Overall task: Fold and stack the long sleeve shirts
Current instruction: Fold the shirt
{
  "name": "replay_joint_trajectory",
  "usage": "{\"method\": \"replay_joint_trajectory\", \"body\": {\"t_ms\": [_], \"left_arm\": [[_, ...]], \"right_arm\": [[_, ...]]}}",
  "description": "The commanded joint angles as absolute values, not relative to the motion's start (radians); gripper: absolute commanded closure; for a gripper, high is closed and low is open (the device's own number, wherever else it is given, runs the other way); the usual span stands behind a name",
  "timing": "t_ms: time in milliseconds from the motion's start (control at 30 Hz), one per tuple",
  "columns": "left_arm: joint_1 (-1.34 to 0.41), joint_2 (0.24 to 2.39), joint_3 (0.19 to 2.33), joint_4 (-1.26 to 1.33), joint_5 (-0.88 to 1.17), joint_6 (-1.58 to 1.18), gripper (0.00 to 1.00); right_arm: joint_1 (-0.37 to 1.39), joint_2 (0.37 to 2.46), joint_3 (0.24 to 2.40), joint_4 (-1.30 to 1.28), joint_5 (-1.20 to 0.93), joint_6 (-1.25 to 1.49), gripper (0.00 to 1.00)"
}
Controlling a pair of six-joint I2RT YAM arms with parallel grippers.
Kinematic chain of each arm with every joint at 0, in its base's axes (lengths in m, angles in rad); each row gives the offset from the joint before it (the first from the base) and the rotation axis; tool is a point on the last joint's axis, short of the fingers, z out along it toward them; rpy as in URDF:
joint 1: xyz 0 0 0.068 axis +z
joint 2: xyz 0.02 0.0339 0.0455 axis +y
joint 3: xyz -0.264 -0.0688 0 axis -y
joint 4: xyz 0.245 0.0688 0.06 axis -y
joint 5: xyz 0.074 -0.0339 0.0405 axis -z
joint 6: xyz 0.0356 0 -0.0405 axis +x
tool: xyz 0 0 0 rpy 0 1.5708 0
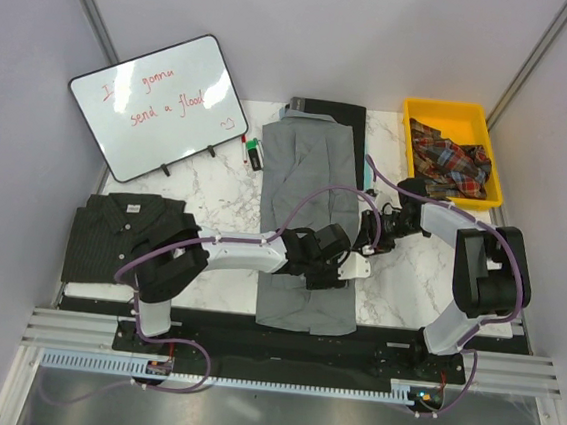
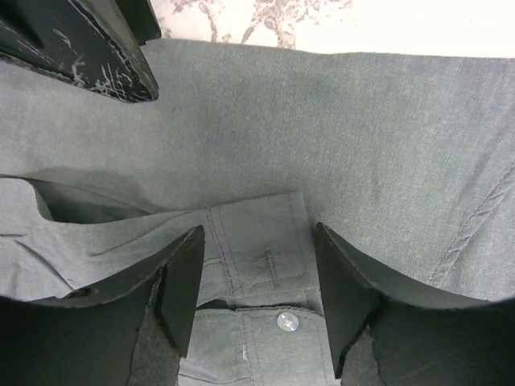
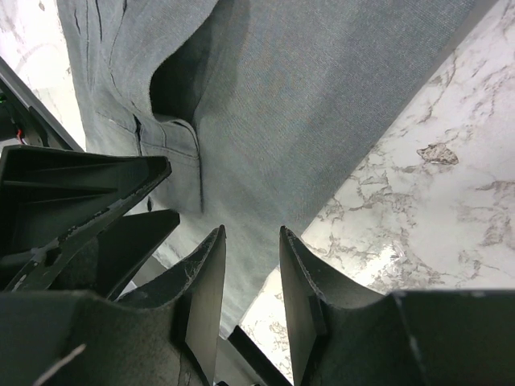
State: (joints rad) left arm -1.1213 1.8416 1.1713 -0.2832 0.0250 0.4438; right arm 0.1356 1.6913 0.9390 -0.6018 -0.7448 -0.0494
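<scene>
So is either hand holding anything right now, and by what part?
Nothing held: left hand is open astride the cuff of the grey shirt, and right hand is open over its edge.

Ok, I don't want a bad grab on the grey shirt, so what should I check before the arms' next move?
1. That the left claw is open over the sleeve cuff: ok, its jaws stand apart on either side of it.
2. That the right claw is open at the edge of the grey shirt, by the bare table: ok, nothing is between its jaws.
3. Room between the two claws: cannot tell, they sit very close.
4. Cloth flat beside the cuff: not ok, a fold gapes open.
5. That the striped shirt is folded on the left arm's side: ok.
</scene>
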Motion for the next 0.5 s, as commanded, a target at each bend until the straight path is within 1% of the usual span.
{"method": "replay_joint_trajectory", "body": {"t_ms": [0,167,233,267,333,367,433,467], "left_arm": [[-1.132,1.819,1.16,-0.258,0.06,0.459,0.32],[-1.134,1.825,1.16,-0.258,0.032,0.48,0.35],[-1.132,1.822,1.16,-0.258,0.028,0.479,0.39],[-1.132,1.821,1.158,-0.255,0.026,0.479,0.45],[-1.129,1.818,1.16,-0.258,0.014,0.48,0.52],[-1.126,1.809,1.158,-0.256,0.014,0.48,0.63],[-1.123,1.792,1.157,-0.258,0.018,0.482,0.71],[-1.123,1.769,1.154,-0.259,0.032,0.485,0.81]], "right_arm": [[0.141,1.701,0.937,-0.598,-0.742,-0.066,0.59],[0.141,1.709,0.94,-0.6,-0.741,-0.064,0.59],[0.141,1.706,0.94,-0.6,-0.739,-0.064,0.59],[0.141,1.704,0.94,-0.6,-0.738,-0.066,0.59],[0.141,1.706,0.937,-0.6,-0.736,-0.066,0.59],[0.141,1.706,0.937,-0.601,-0.736,-0.067,0.59],[0.141,1.707,0.939,-0.601,-0.738,-0.067,0.59],[0.14,1.709,0.939,-0.6,-0.738,-0.067,0.59]]}}
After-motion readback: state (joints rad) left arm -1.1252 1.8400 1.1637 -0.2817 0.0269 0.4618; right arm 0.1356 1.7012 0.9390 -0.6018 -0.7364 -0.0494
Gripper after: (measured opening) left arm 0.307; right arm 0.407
